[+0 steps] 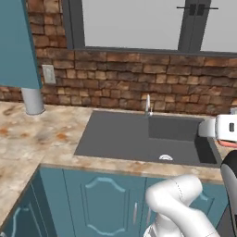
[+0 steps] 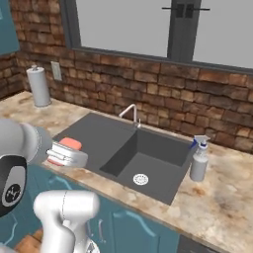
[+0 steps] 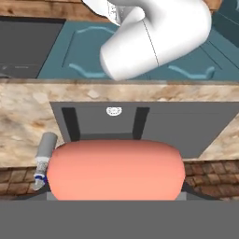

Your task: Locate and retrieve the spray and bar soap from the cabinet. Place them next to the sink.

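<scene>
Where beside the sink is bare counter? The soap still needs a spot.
Bare counter runs right of the sink, in front of and beyond the spray. Left of the sink is a wide bare stretch up to the paper towel roll. The bar soap sits between the fingers.

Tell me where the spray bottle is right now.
The spray stands upright on the counter just right of the sink in the right base view, below the brick wall.
</scene>
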You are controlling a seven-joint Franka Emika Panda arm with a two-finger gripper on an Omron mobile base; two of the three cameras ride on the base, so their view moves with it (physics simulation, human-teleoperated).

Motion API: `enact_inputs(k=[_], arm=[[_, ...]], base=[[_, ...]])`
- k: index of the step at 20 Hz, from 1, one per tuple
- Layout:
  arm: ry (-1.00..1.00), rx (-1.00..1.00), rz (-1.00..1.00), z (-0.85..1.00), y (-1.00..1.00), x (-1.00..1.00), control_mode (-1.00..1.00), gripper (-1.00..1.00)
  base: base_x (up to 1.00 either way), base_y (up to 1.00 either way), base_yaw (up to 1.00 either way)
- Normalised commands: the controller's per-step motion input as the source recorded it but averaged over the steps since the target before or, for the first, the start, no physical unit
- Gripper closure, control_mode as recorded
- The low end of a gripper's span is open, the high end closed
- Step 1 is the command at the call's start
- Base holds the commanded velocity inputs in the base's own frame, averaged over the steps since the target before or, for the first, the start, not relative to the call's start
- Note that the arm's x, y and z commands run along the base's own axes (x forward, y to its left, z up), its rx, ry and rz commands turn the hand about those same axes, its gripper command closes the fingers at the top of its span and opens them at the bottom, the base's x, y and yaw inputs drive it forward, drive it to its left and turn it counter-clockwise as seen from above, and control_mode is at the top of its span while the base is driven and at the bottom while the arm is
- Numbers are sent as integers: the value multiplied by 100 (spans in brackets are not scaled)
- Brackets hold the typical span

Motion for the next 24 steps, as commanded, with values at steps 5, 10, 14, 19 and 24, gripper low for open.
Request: enact_inputs(k=[5,10,14,19,24], arm=[[0,0,0,0,0,0,100,100],[0,0,0,0,0,0,100,100],[0,0,0,0,0,0,100,100],[0,0,0,0,0,0,100,100],[0,0,0,0,0,0,100,100]], base=[[-18,-12,-32],[-4,-35,-27],[-4,-33,-26],[-9,-28,-23],[-10,-23,-15]])
